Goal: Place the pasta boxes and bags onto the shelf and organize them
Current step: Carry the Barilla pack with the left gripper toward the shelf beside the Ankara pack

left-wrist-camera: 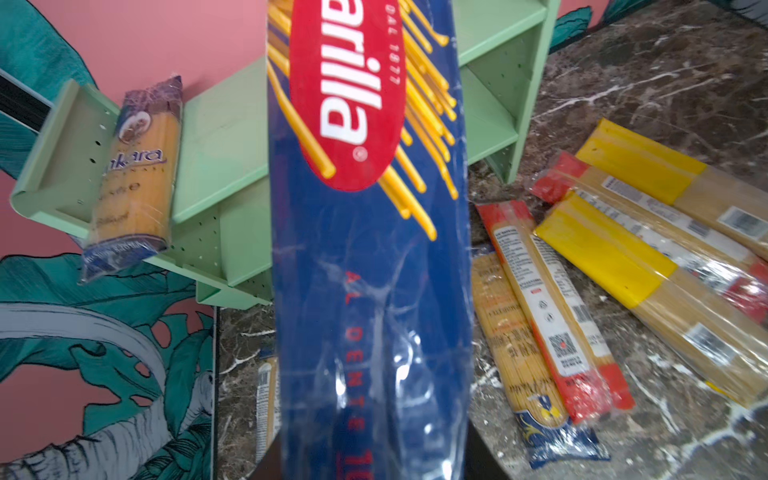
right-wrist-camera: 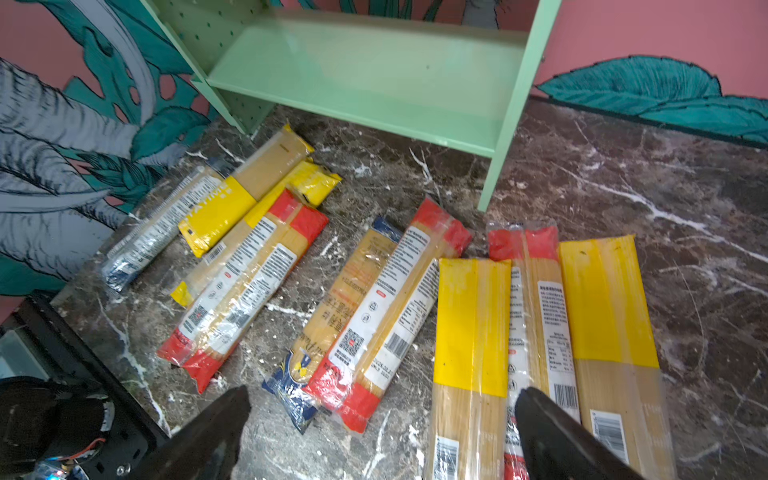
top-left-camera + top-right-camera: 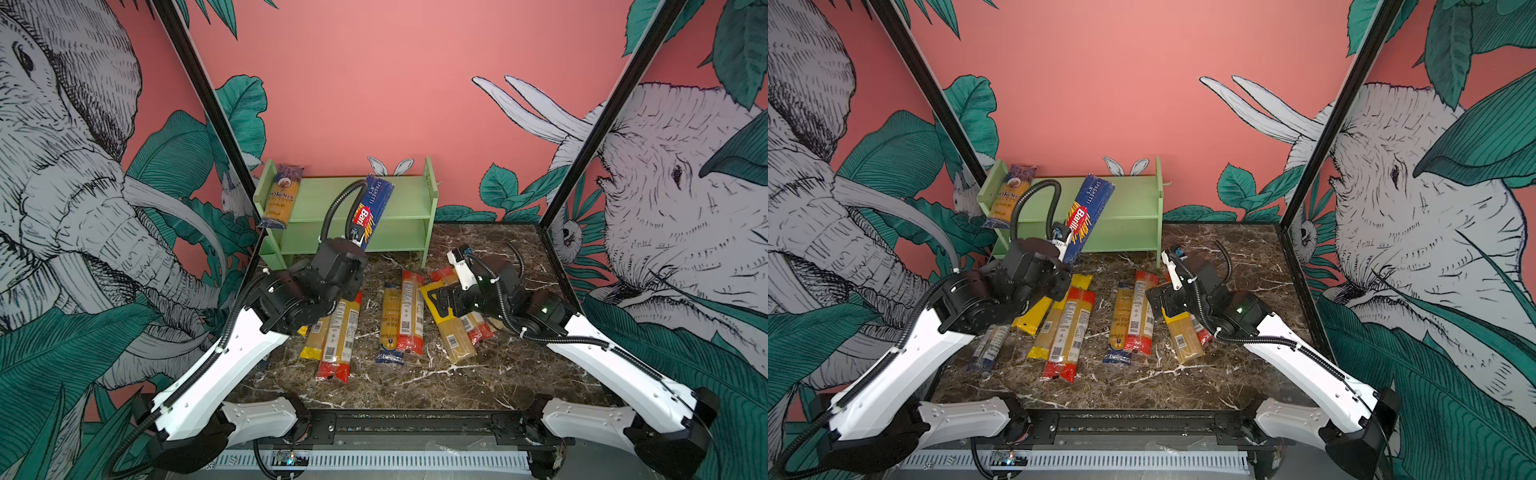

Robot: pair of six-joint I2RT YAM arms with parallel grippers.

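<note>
- My left gripper [image 3: 357, 235] is clenched on the blue pack [image 3: 372, 205], gripping it near its lower end.
- The blue pack hangs in the air, tilted, with its upper end leaning to the right. In both top views that end sits in front of the shelf's [image 3: 409, 195] top tier. I cannot tell whether it touches the shelf.
- One purple pack [image 3: 282, 195] already lies on the top tier, just beside the left side panel. It runs front to back, and its near end sticks out over the front edge.
- The lower tier is bare wherever I can see it.
- My right gripper [image 2: 382, 436] is released, jaws wide, high over the table [image 3: 478, 386] to the right of the shelf's front.
- In the right wrist view one finger [image 2: 220, 428] is over bare marble. The other finger [image 2: 548, 436] is over the red pack [image 2: 536, 299] in the right group.
- A yellow pack [image 2: 469, 332] lies below, between the fingers in that view. They do not touch it.
- A second yellow pack [image 2: 606, 299] lies on the far side of the red pack, touching it.
- The middle pair [image 3: 401, 316] lies side by side, one pack blue-ended and one red-ended.
- The left heap [image 3: 336, 332] lies partly under my left arm. It has red-ended and yellow-ended packs, with a grey-blue one at its outer edge.
</note>
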